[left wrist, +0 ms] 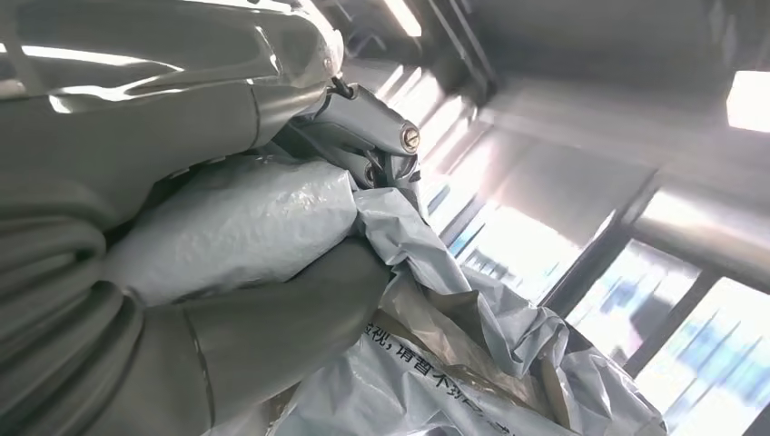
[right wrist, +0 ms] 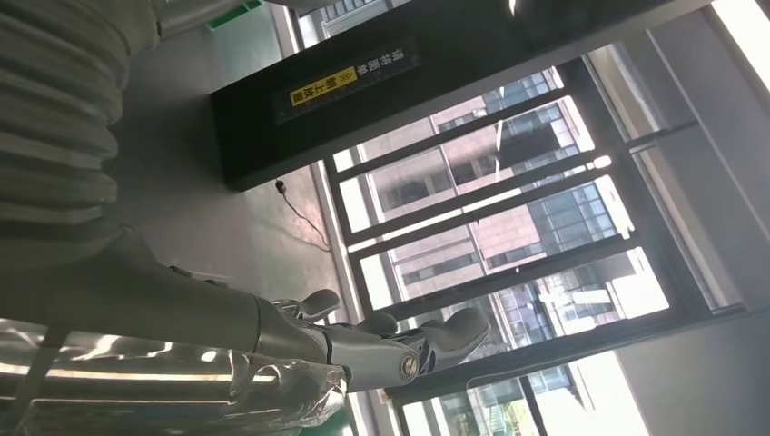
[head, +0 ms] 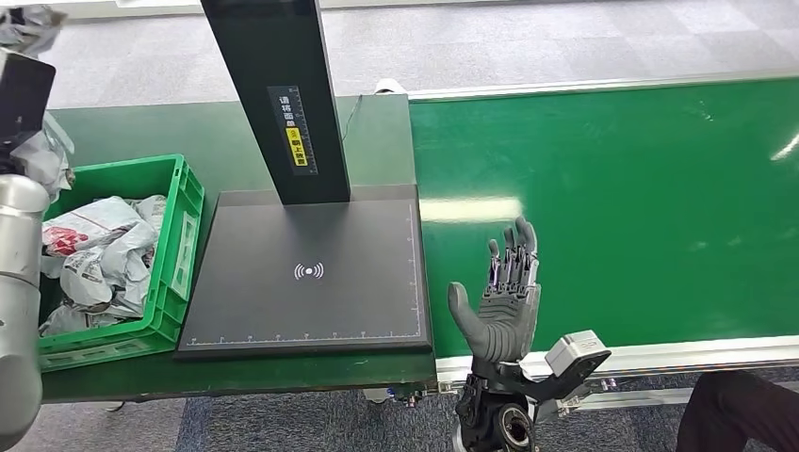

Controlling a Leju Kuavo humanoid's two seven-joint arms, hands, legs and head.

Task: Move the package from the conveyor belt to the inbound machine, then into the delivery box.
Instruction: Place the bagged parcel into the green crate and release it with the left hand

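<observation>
Left hand (left wrist: 182, 227) grips a grey poly-mailer package (left wrist: 390, 300): thumb and fingers wrapped around the bunched plastic in the left wrist view, printed text visible on the lower fold, windows and ceiling behind it. In the head view the silver left arm (head: 19, 301) runs up the left edge, and crumpled grey plastic shows at the top-left corner and beside the dark block there, above the crate. Package is off the belt and off the scanner plate.

Right hand (head: 504, 297) empty, fingers extended and apart, palm turned toward the head camera, thumb out to the side. It sits over the near edge of the green conveyor belt (head: 612, 207), just right of the plate. In the right wrist view the same hand (right wrist: 363, 350) shows fingers stretched out with nothing between them.

Inbound machine: flat black scanner plate (head: 311, 282) with a white wireless symbol at centre and ruler marks along the edges, black upright post (head: 283, 94) at the back carrying a yellow label. Nothing on the plate.

Green plastic crate (head: 179, 235) sits on the counter touching the left side of the plate, holding several crumpled white and grey mailer bags (head: 99, 250), one with red print.

Belt surface is bare green with ceiling-light glare. A dark-clothed part of a person (head: 740, 410) is at the bottom-right corner, below the belt's frame.
</observation>
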